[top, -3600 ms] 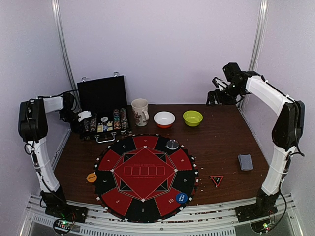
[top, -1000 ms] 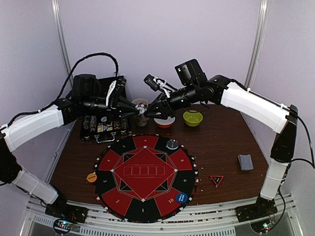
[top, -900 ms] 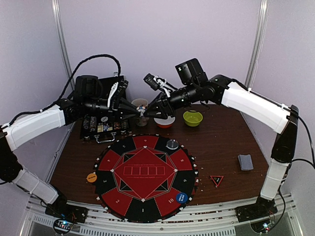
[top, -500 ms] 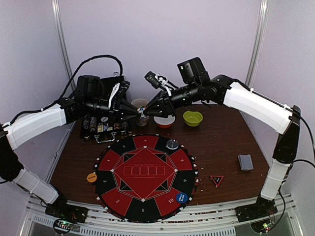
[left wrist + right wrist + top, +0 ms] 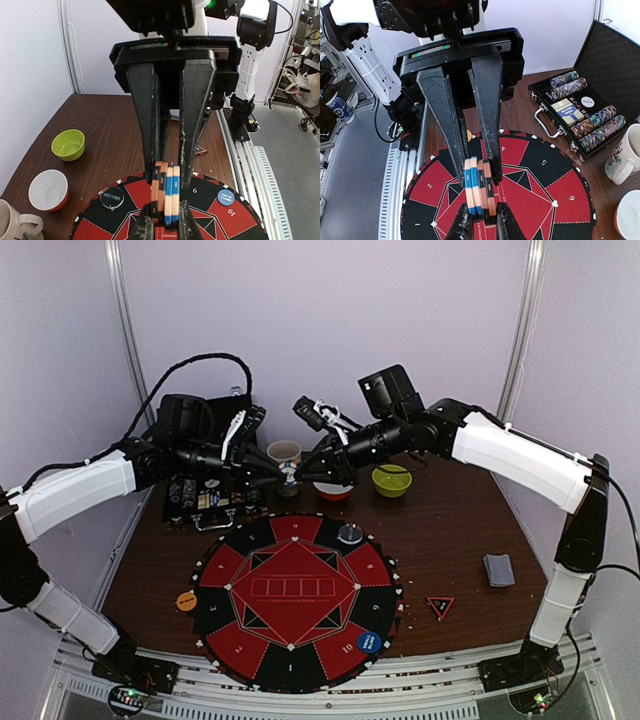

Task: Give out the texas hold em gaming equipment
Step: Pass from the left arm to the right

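Left wrist view: left tool point(image 5: 166, 226) and right tool point(image 5: 169, 170) both clench 1 stack of 4 poker chips point(image 5: 166, 194) midair, apparently passing it across for the right side.

A round red-and-black mat point(image 5: 292, 585) with numbered sectors lay on the near half of a dark wooden table point(image 5: 455, 530), its near edge reaching the table's front. Behind it, a row stood along the back of the table. At the left was an open black case point(image 5: 620, 60) with its lid raised. Next came a cream mug point(image 5: 12, 222), then a white bowl point(image 5: 48, 189) with an orange-red outside, then a lime-green bowl point(image 5: 68, 144). The bowls sat upright, near each other but apart. Pale lilac walls point(image 5: 330, 330) enclosed the table, and metal rails point(image 5: 420, 665) ran along its front.
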Robot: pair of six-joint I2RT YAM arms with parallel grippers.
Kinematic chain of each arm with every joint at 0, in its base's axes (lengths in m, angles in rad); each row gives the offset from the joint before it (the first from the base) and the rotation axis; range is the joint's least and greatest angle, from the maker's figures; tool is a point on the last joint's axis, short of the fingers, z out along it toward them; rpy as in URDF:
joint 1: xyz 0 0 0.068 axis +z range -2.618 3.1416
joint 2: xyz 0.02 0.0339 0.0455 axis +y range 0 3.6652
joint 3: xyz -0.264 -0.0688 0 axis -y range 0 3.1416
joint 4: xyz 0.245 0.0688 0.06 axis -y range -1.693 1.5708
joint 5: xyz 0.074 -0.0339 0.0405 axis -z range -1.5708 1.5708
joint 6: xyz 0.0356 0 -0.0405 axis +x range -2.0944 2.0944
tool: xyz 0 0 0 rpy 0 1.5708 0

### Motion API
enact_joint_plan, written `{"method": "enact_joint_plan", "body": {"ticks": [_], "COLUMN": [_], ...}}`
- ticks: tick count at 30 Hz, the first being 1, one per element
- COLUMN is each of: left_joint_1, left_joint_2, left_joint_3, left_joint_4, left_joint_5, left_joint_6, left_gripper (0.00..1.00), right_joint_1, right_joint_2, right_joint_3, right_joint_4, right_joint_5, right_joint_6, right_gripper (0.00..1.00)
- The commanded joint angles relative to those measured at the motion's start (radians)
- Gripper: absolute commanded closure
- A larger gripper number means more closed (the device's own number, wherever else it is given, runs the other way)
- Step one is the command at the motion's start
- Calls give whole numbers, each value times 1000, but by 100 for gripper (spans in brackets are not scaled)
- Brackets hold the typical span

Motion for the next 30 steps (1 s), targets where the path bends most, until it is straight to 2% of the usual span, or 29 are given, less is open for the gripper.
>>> {"method": "enact_joint_plan", "body": {"ticks": [1, 3, 4, 5, 9, 14, 21, 25, 30], "left_joint_1": [-16, -16, -16, -16, -15, -15, -16, -15, -16], "left_joint_2": [12, 17, 19, 18, -17, -44, -46, -42, -46], "left_joint_3": [24, 24, 23, 24, 10, -37, -87, -101, -116], "left_joint_4": [63, 73, 78, 79, 78, 95, 99, 88, 77], "left_joint_5": [2, -16, -28, -44, -179, -290, -334, -345, -356], "left_joint_6": [40, 25, 21, 20, 38, 43, 21, 16, 29], "left_gripper": [100, 62, 47, 37, 19, 14, 14, 13, 13], "right_joint_1": [4, -2, -9, -17, -76, -90, -86, -74, -74], "right_joint_2": [-54, -63, -67, -70, -84, -138, -201, -181, -114], "right_joint_3": [-26, -38, -45, -52, -121, -346, -688, -770, -792], "right_joint_4": [24, 19, 9, -9, -152, -335, -264, -233, -182], "right_joint_5": [6, 17, 30, 52, 69, 111, 35, 20, -14], "right_joint_6": [46, 51, 63, 76, 127, 182, 349, 365, 354], "right_gripper": [100, 100, 100, 100, 100, 100, 100, 100, 100]}}
